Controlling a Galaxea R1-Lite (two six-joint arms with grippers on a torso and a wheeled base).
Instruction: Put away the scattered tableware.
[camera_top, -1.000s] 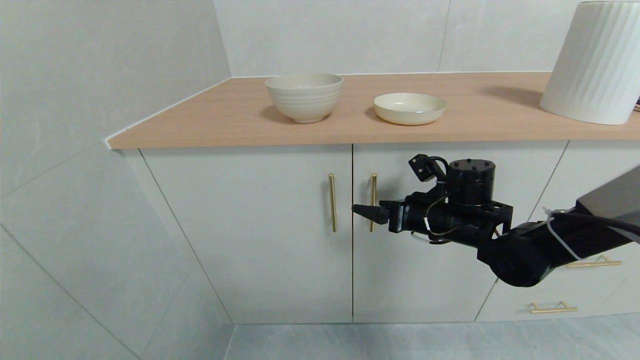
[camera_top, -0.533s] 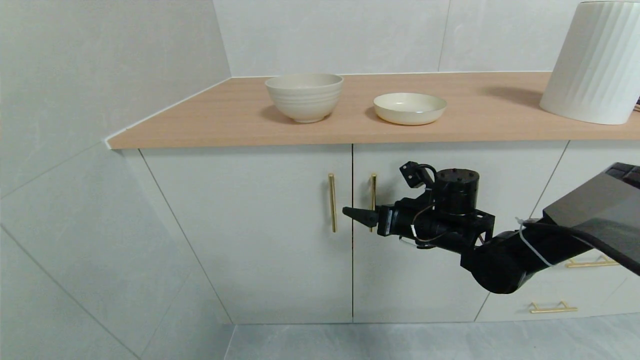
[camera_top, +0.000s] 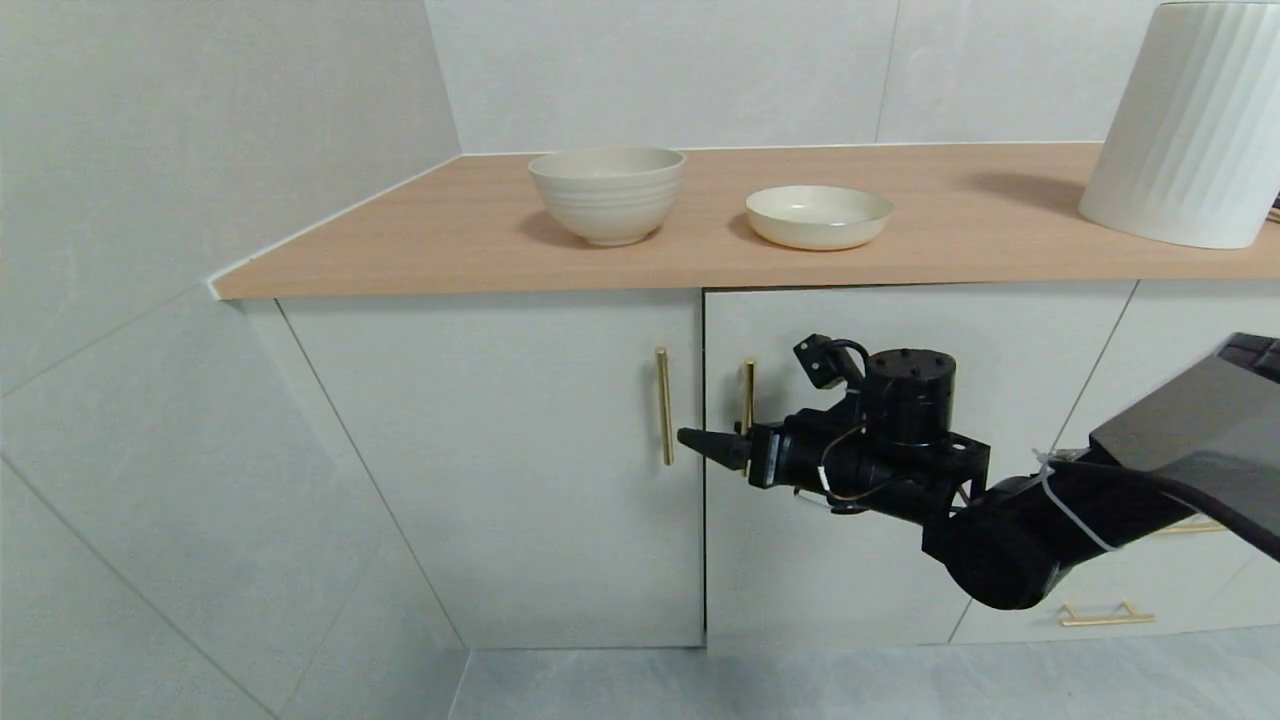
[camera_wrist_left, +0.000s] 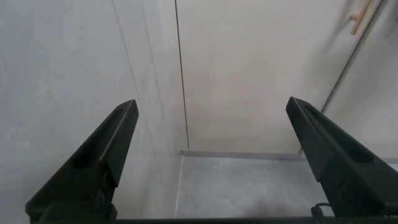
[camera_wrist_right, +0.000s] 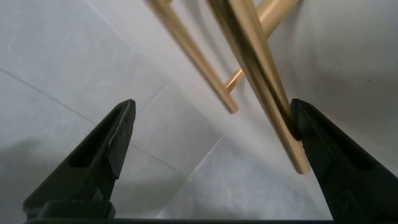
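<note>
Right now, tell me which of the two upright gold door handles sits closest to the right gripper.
The handle on the right-hand door: it lies within the right gripper's open grasp, while the left door's handle stands clear.

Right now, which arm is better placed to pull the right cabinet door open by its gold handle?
The right arm. The right gripper is open at the right door's gold handle, with one finger against the bar. The left gripper points at the cabinet's foot and the floor, well off any handle.

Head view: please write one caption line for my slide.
Right gripper at the gold handle of a cabinet door; a bowl and a shallow dish sit on the wooden counter.
</note>
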